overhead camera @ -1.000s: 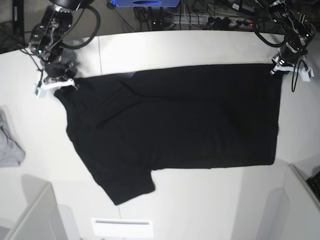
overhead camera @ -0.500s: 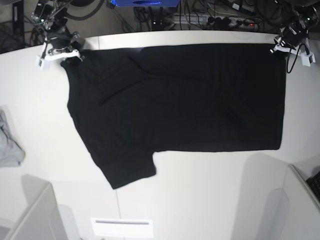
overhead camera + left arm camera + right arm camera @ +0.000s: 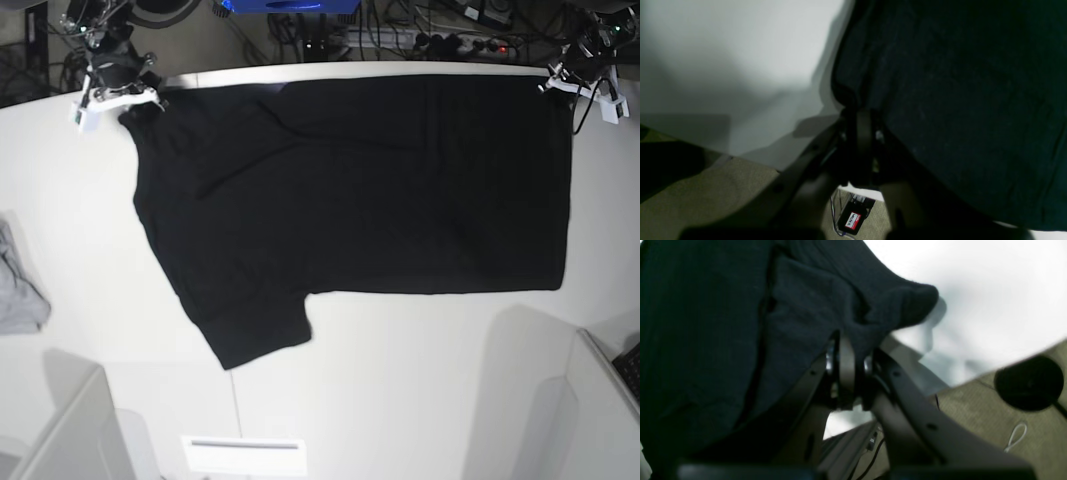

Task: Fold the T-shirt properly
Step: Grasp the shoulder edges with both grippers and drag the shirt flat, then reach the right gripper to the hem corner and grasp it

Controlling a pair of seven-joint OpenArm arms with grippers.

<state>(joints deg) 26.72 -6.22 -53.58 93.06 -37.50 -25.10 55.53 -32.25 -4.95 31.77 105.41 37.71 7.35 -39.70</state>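
The black T-shirt [image 3: 350, 190] lies spread flat across the white table, plain side up, one short sleeve pointing to the front left. Its far edge reaches the table's back edge. My right gripper [image 3: 135, 100] is shut on the shirt's far left corner; the right wrist view shows its jaws closed on bunched black cloth [image 3: 846, 316]. My left gripper [image 3: 553, 85] is shut on the far right corner; the left wrist view shows its jaws pinching the hem [image 3: 846, 96]. No print shows.
A small light-grey cloth [image 3: 18, 290] lies at the table's left edge. A white label strip [image 3: 243, 443] sits at the front. Cables and a power strip [image 3: 450, 40] lie behind the table. A white bin wall [image 3: 70, 430] stands at the front left.
Both grippers have pulled the shirt's far edge away toward the back of the table. The whole shirt has slid back and lies flatter and more stretched.
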